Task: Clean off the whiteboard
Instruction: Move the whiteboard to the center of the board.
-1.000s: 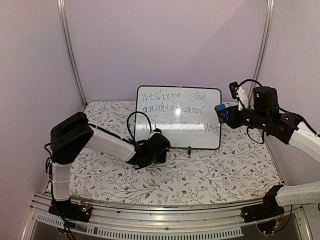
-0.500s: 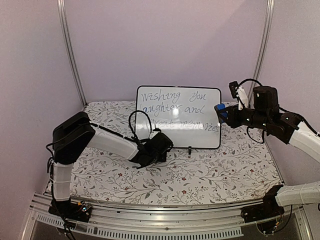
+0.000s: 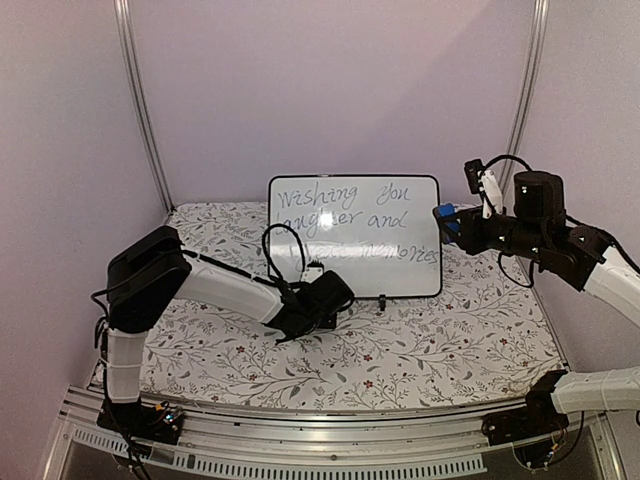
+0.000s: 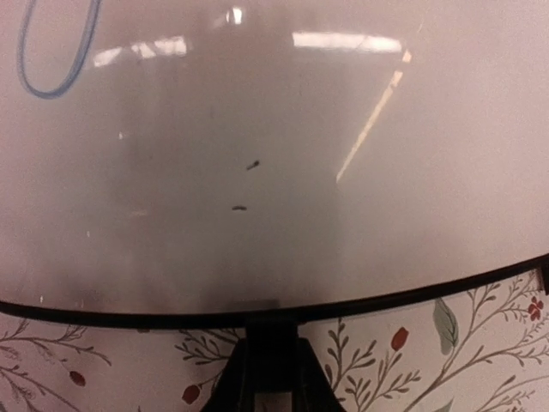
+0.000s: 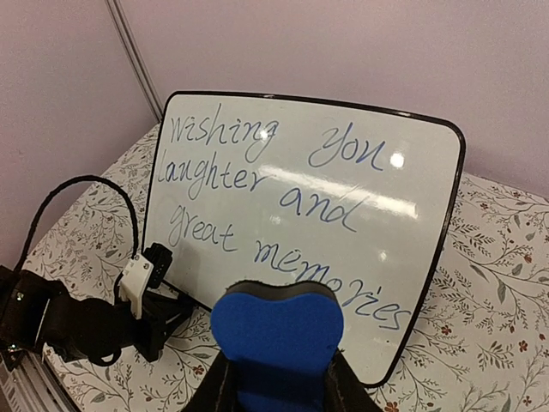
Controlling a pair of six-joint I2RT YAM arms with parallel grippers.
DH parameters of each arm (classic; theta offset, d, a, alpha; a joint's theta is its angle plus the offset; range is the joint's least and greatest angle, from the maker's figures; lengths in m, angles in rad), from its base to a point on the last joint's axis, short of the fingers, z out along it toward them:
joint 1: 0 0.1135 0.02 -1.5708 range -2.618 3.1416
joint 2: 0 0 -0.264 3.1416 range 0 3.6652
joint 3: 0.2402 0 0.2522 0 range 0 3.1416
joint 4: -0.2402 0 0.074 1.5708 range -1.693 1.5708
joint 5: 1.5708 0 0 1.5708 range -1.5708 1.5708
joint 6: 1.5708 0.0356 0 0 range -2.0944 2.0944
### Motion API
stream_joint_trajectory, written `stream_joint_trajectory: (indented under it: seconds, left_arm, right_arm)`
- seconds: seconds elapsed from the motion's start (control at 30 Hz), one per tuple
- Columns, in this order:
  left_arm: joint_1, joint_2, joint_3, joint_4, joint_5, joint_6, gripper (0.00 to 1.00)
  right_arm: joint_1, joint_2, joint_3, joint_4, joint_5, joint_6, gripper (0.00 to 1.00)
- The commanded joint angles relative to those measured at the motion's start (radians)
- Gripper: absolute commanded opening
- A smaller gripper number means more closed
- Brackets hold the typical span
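The whiteboard (image 3: pixel 385 240) stands upright at the back of the table, with blue cursive writing in three lines. It fills the left wrist view (image 4: pixel 257 129), its black rim running along the bottom. My left gripper (image 3: pixel 333 293) sits low at the board's lower left edge; its dark fingers (image 4: pixel 273 343) come together on the rim, shut on it. My right gripper (image 3: pixel 457 226) hovers off the board's right edge, shut on a blue eraser (image 3: pixel 446 218). In the right wrist view the eraser (image 5: pixel 276 322) is upright in front of the written board (image 5: pixel 369 197), apart from it.
A floral cloth (image 3: pixel 430 340) covers the table. Purple walls and two metal posts (image 3: pixel 142 110) close in the back. The left arm's black cable (image 3: pixel 270 245) loops in front of the board's left part. A small black foot (image 3: pixel 381 300) props the board's lower edge.
My left gripper slid right along the board's lower edge and closed on the rim. The board shifted slightly, its top left corner going left. The right arm with the eraser drifted a little right.
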Motion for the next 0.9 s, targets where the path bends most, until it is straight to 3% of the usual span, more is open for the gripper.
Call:
stream_joint_trajectory:
  seconds: [0.0, 0.5, 0.87]
  left_arm:
    - [-0.035, 0.004, 0.019, -0.126, 0.01, -0.08, 0.0]
    - [-0.05, 0.148, 0.206, -0.31, 0.02, -0.23, 0.0]
    - [-0.052, 0.144, 0.201, -0.308, 0.005, -0.224, 0.0]
  right_arm:
    - [-0.003, -0.039, 0.014, -0.01, 0.016, 0.024, 0.18]
    - [-0.003, -0.061, -0.02, -0.032, 0.061, 0.126, 0.17]
    - [-0.003, -0.056, -0.036, -0.016, 0.053, 0.139, 0.17]
